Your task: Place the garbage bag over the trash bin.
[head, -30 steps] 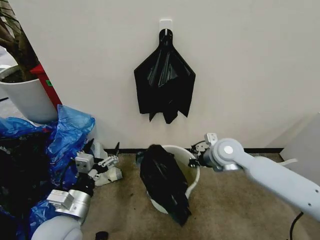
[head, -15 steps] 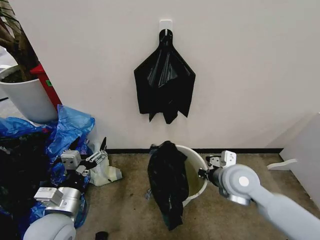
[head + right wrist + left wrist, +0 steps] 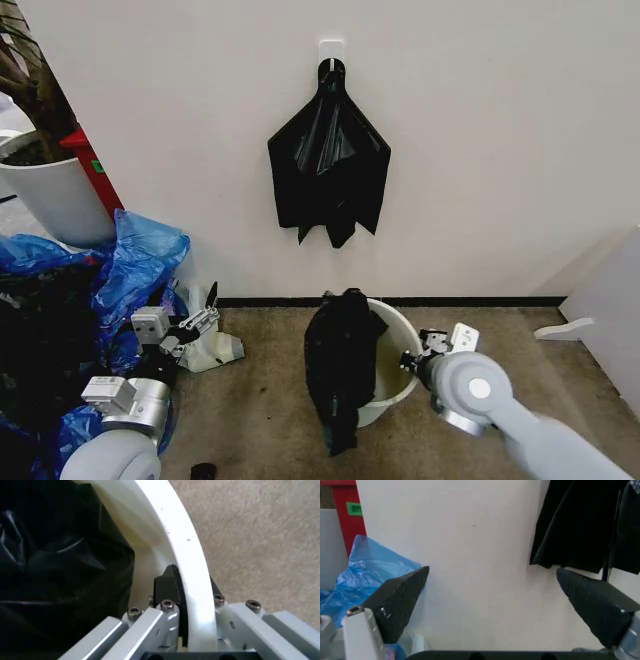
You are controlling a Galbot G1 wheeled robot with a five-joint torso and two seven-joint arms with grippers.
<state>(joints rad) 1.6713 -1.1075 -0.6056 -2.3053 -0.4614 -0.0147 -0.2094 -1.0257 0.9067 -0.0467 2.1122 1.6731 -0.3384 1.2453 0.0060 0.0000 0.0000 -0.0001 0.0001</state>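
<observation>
The off-white trash bin (image 3: 392,352) stands on the carpet near the wall. The glossy black garbage bag (image 3: 340,365) hangs over its left rim, partly inside and trailing down the outside to the floor. My right gripper (image 3: 411,357) is shut on the bin's right rim (image 3: 186,555), one finger (image 3: 167,588) inside the wall and the other outside; the bag (image 3: 55,566) lies inside beside it. My left gripper (image 3: 200,310) hovers open to the left of the bin, apart from it, its black fingers (image 3: 400,600) spread wide and facing the wall.
A kite-shaped black bundle (image 3: 330,170) hangs from a wall hook above the bin. Blue plastic bags (image 3: 140,260) and a dark pile fill the left floor, with a white plant pot (image 3: 55,195) behind. A white scrap (image 3: 218,350) lies by the left gripper. A white panel (image 3: 610,310) stands right.
The bin with the draped bag has shifted right and nearer to me, held by the right gripper as that arm drew back. The left gripper barely moved.
</observation>
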